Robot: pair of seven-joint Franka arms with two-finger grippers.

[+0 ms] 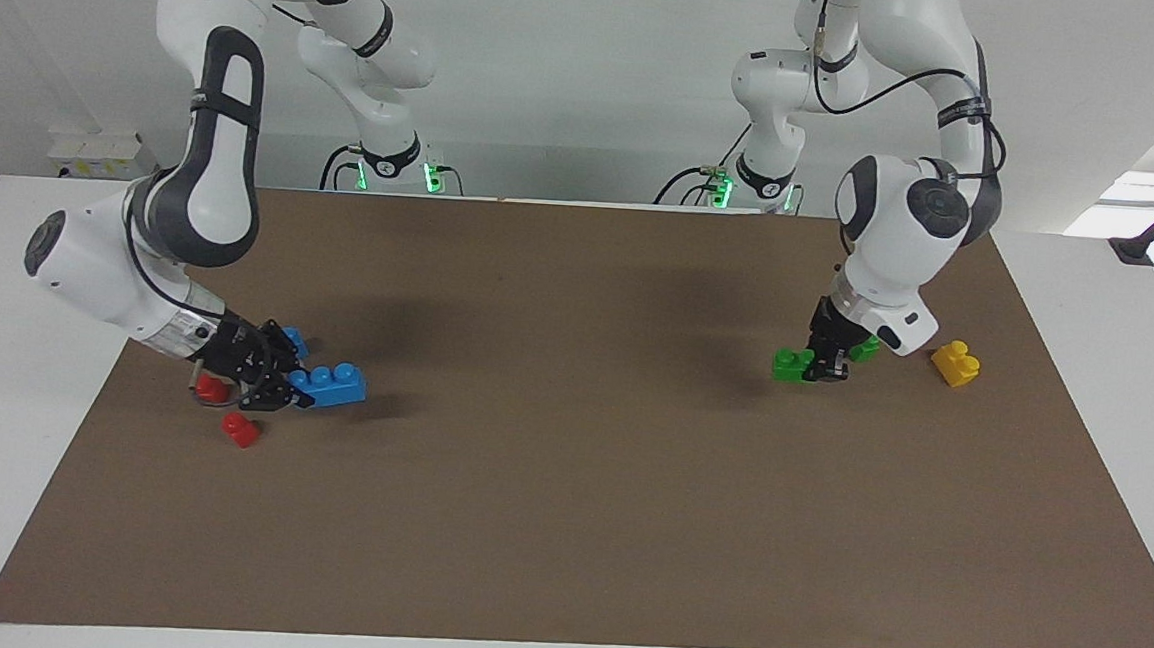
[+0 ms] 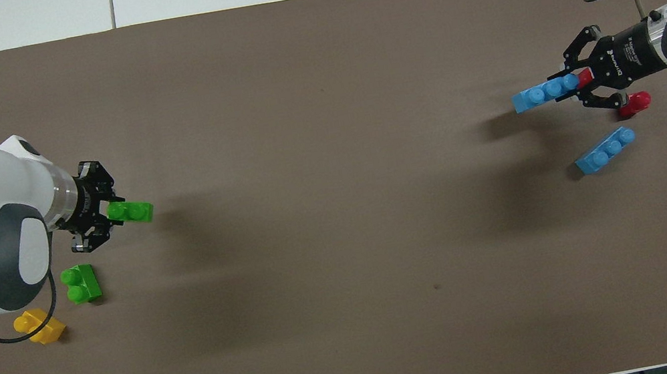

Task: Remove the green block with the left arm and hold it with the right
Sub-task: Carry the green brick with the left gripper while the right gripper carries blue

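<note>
My left gripper is shut on one end of the green block, a two-stud brick, and holds it low over the mat toward the left arm's end of the table. They also show in the overhead view, the gripper and the block. Its twin green brick lies on the mat, nearer to the robots. My right gripper is shut on a three-stud blue brick low over the mat at the right arm's end, over the red blocks.
A yellow brick lies beside the twin green brick. A second blue brick lies nearer to the robots than the right gripper. A red block lies by the held blue brick.
</note>
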